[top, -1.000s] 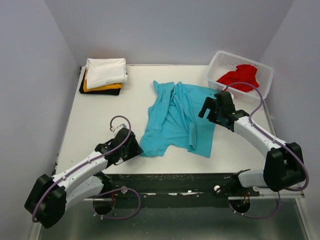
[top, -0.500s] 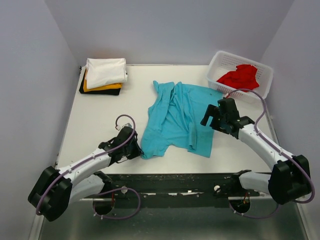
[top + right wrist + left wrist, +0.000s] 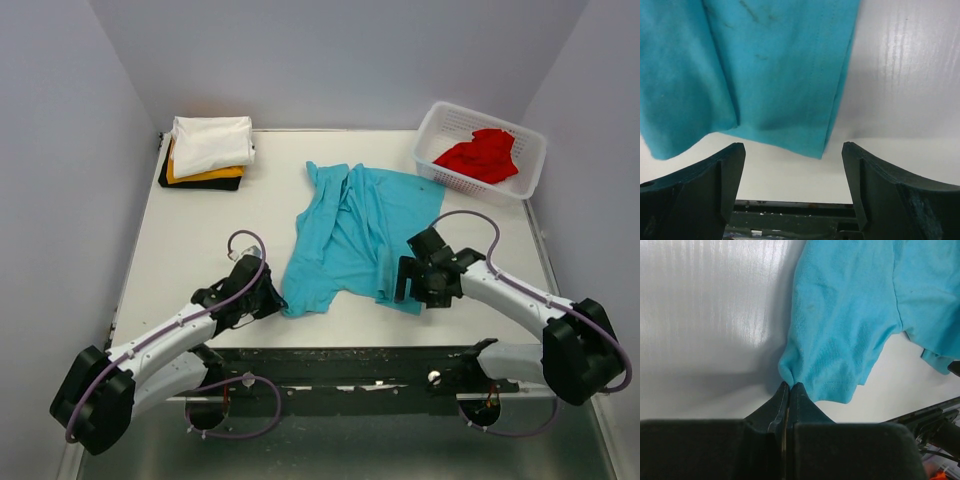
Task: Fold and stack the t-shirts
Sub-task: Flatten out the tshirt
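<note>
left claw point(image 3: 788, 386): just snapped shut, now pinching the corner of the teal shirt point(image 3: 350, 230) right at its tips
right claw point(image 3: 792, 150): dropped down to the hem, fingers wide, cloth edge just ahead between them, not gripped
next: probably pinch right too, then fold

Left claw point(image 3: 789, 386) pinches a corner of the teal t-shirt point(image 3: 850, 315), arm stretched low. Right claw point(image 3: 792, 150) gapes wide, held low.

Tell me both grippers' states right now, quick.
Left gripper: shut on the teal t-shirt, near corner.
Right gripper: open, holding nothing, at the shirt's hem.
</note>
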Robot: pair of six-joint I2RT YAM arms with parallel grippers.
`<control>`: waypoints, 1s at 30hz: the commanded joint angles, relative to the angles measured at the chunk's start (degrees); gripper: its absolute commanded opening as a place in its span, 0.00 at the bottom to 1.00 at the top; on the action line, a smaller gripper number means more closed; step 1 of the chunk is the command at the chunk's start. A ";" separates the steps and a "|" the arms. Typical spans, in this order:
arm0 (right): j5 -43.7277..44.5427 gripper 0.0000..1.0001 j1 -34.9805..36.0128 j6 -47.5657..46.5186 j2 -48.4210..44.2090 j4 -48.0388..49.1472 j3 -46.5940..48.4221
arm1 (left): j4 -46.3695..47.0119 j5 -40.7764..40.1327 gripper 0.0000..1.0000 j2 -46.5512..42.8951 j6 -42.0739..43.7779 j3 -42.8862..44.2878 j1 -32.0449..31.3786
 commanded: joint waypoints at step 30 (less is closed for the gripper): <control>9.25 0.28 10.64 17.86 11.66 -0.23 -3.95 | 2.24 -4.20 0.00 -4.58 -1.75 -3.76 0.15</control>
